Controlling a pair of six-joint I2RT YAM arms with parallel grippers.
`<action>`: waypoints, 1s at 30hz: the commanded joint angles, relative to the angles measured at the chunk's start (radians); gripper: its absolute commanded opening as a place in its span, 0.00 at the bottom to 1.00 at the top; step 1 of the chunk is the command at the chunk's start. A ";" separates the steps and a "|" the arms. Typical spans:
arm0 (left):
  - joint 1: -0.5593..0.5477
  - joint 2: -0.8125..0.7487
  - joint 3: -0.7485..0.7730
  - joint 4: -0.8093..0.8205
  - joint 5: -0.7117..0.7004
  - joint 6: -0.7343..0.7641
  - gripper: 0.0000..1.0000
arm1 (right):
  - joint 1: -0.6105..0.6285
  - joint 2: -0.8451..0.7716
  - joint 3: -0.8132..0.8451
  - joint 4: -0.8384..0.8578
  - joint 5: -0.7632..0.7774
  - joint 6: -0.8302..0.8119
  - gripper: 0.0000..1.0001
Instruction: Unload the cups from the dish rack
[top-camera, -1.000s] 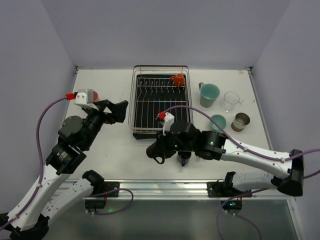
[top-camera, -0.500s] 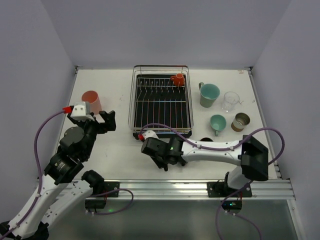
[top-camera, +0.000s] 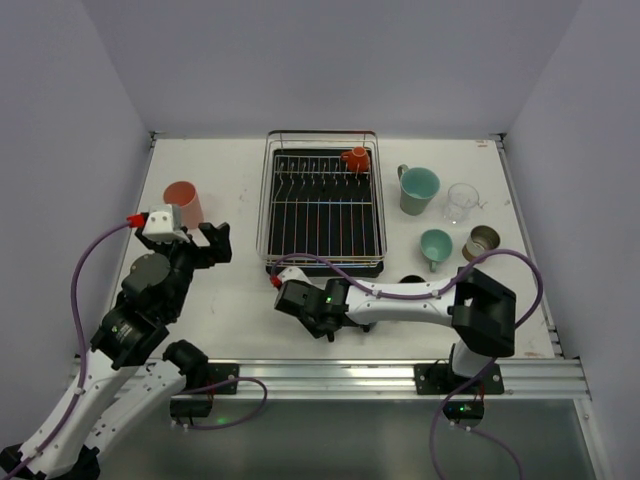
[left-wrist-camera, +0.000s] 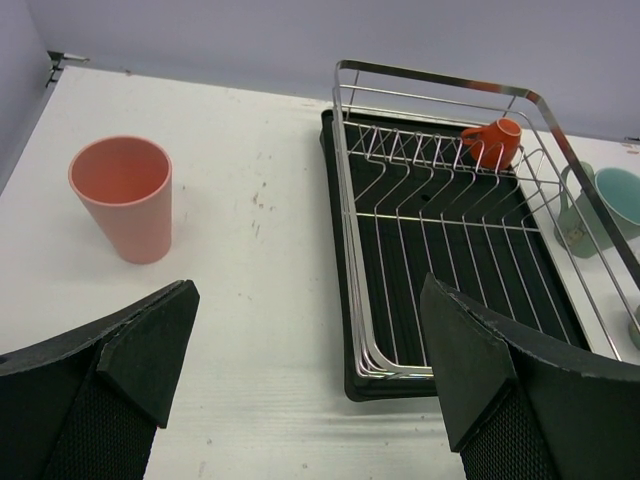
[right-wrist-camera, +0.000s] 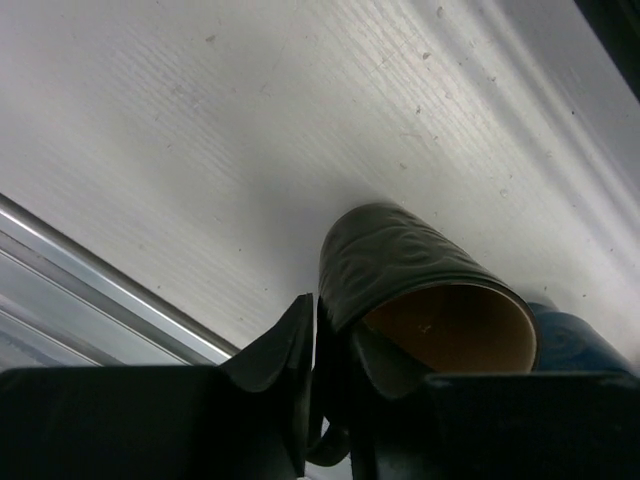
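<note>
The dish rack (top-camera: 322, 205) (left-wrist-camera: 450, 230) holds one orange cup (top-camera: 355, 158) (left-wrist-camera: 493, 140) at its far right corner. My right gripper (top-camera: 322, 322) (right-wrist-camera: 335, 320) is in front of the rack's near edge, shut on the wall of a black cup (right-wrist-camera: 400, 260) by its handle. That cup is standing on the table and mostly hidden in the top view. My left gripper (top-camera: 215, 243) (left-wrist-camera: 310, 340) hangs open and empty left of the rack. Behind it a salmon-pink cup (top-camera: 183, 200) (left-wrist-camera: 125, 195) stands upright.
Right of the rack stand a green cup (top-camera: 418, 188) (left-wrist-camera: 600, 200), a clear cup (top-camera: 461, 202), a teal cup (top-camera: 435, 245) and a brown cup (top-camera: 482, 243). A blue cup (right-wrist-camera: 560, 335) lies close beside the black one. The table's metal front rail (top-camera: 330, 375) is just below my right gripper.
My right arm has lowered the black cup. The left arm has drawn back, uncovering the salmon-pink cup.
</note>
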 joint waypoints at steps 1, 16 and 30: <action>0.009 0.011 -0.002 0.028 0.028 0.020 1.00 | -0.004 -0.029 0.027 0.035 0.042 -0.012 0.22; 0.015 0.310 0.206 0.106 0.291 -0.054 1.00 | -0.045 -0.461 0.035 0.011 0.052 -0.004 0.65; -0.019 1.251 0.844 0.299 0.470 -0.140 0.98 | -0.258 -1.074 -0.112 0.098 0.091 0.056 0.00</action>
